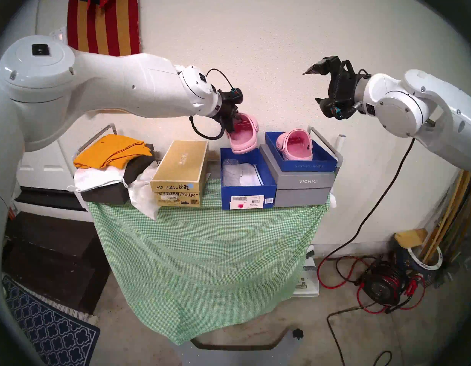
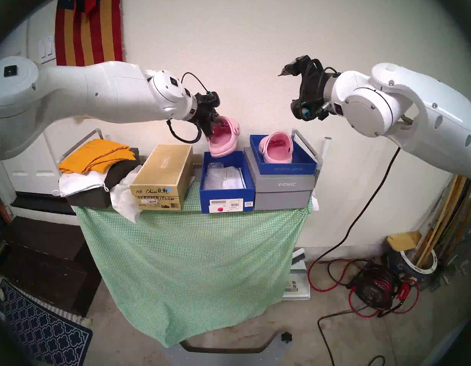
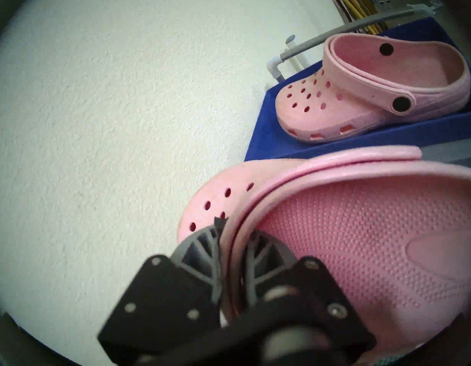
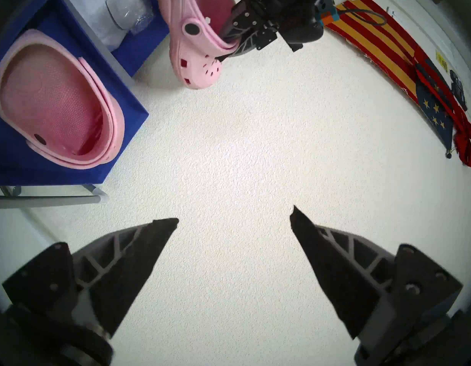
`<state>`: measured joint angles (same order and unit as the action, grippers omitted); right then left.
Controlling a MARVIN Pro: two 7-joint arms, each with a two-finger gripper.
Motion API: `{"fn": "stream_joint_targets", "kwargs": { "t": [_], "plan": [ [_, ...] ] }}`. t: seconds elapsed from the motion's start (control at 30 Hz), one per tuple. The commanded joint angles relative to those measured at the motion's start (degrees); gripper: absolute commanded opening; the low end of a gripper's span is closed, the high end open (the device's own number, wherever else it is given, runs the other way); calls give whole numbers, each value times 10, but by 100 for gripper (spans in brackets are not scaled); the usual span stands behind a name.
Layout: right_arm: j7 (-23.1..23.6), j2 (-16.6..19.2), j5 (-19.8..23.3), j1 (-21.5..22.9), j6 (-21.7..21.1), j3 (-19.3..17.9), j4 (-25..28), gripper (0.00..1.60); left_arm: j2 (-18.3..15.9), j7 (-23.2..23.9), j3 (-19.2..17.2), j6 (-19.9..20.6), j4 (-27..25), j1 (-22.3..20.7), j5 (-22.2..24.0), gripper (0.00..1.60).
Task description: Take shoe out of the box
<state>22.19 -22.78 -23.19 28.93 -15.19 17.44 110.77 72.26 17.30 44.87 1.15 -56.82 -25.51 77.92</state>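
At the bench's (image 1: 202, 241) near edge, the royal-blue shoebox (image 1: 247, 192) is sitting open with white tissue paper (image 1: 242, 174) inside, beside a gold box (image 1: 180, 170) and a grey Vionic box (image 1: 303, 184). Above its far end, the left gripper (image 1: 233, 125) is pinching the rim of a pink clog (image 1: 243, 138), hanging it clear of the box. Farther right, a second pink clog (image 1: 295, 146) is resting in the shallow blue lid (image 1: 308, 163), while the right gripper (image 1: 312, 86) is hovering high with fingers spread, holding nothing.

I saw a green-checked cloth-covered cart (image 1: 202, 241) bearing a gold cardboard box (image 1: 176, 170), a royal-blue cardboard shoebox (image 1: 249, 196) and a grey "VIONIC" box (image 1: 304, 189).
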Motion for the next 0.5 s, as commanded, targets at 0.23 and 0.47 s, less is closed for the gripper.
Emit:
{"fn": "stream_joint_targets", "kwargs": {
  "t": [0.23,0.47],
  "plan": [
    [0,-1,-1,1,1,-1,-1,160,-52,1,11,-12,37,-43,-18,0],
    [0,-2,-1,1,1,-1,-1,160,-66,32,13,-18,51,-47,-18,0]
  ]
}}
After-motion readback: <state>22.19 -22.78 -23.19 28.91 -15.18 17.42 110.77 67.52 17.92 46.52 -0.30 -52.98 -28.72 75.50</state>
